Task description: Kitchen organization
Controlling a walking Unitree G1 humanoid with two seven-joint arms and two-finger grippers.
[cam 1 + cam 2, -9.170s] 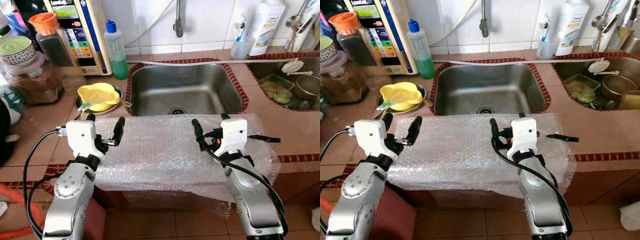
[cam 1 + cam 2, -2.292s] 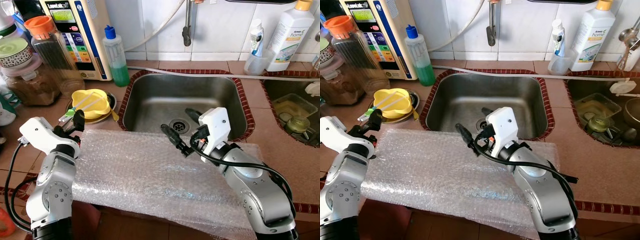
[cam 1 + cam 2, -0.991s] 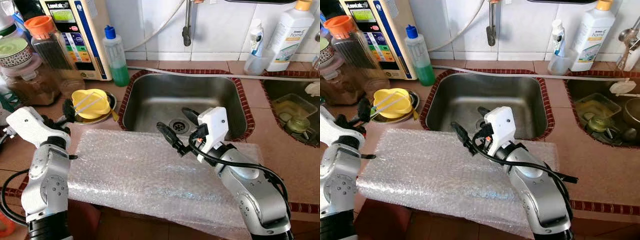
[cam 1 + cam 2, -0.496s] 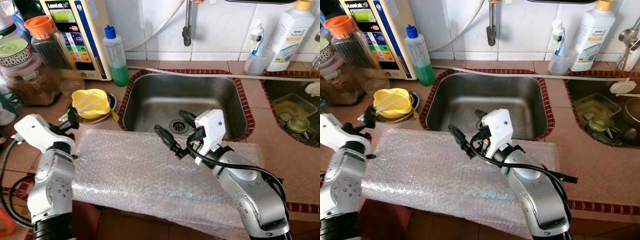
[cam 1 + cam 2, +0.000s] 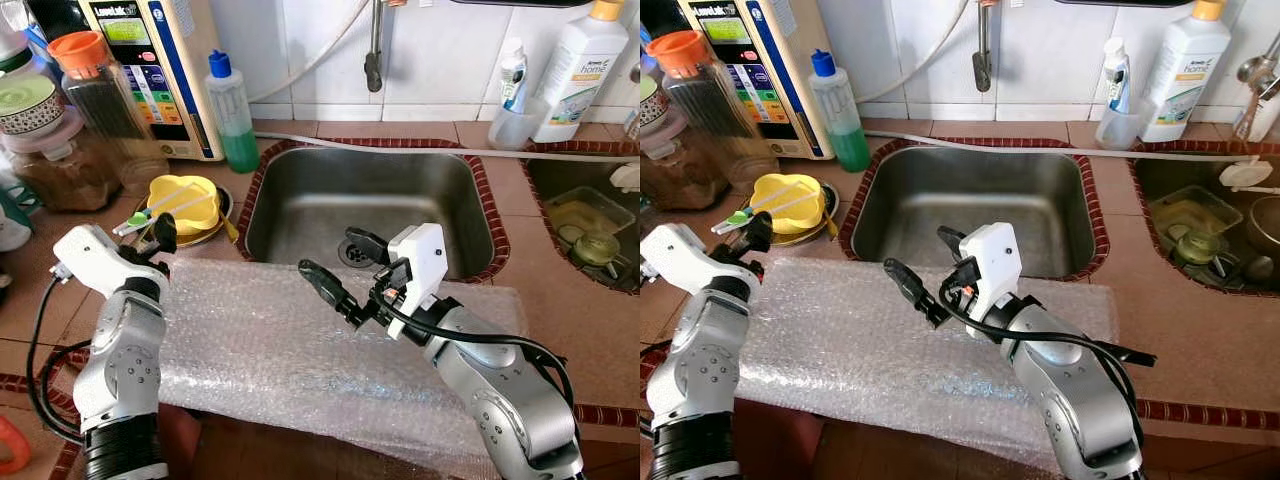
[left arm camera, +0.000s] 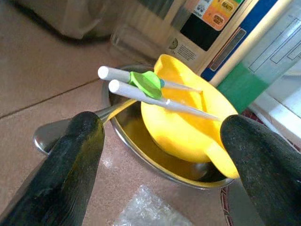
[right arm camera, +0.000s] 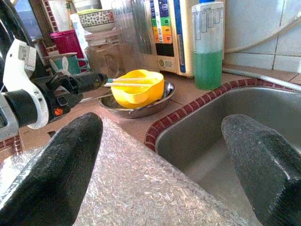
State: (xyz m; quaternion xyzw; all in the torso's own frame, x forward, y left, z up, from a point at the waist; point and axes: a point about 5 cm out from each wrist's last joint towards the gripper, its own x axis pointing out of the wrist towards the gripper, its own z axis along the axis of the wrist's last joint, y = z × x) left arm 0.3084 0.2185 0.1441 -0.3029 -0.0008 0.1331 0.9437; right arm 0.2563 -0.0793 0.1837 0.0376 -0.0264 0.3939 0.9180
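A yellow bowl [image 5: 186, 199] sits in a round metal dish [image 6: 141, 155] on the tiled counter, left of the sink. A pair of white training chopsticks [image 6: 150, 89] with a green joint lies across the bowl. My left gripper [image 6: 162, 129] is open, low over the counter, pointing at the dish with a finger on each side of it and not touching it. A sheet of bubble wrap [image 5: 270, 340] covers the front counter. My right gripper [image 5: 328, 253] hovers open over the wrap's far edge, by the sink's front rim, holding nothing.
The steel sink [image 5: 300, 190] lies behind the wrap under a faucet [image 5: 373, 60]. A green soap bottle [image 5: 232, 115], a water purifier [image 5: 150, 70] and jars [image 5: 95, 100] crowd the back left. A white bottle [image 5: 580, 60] and a second basin [image 5: 590, 220] with dishes are on the right.
My left gripper has swung in from the left toward the yellow bowl. The right gripper has drifted a little to the left over the bubble wrap. Both stayed open.
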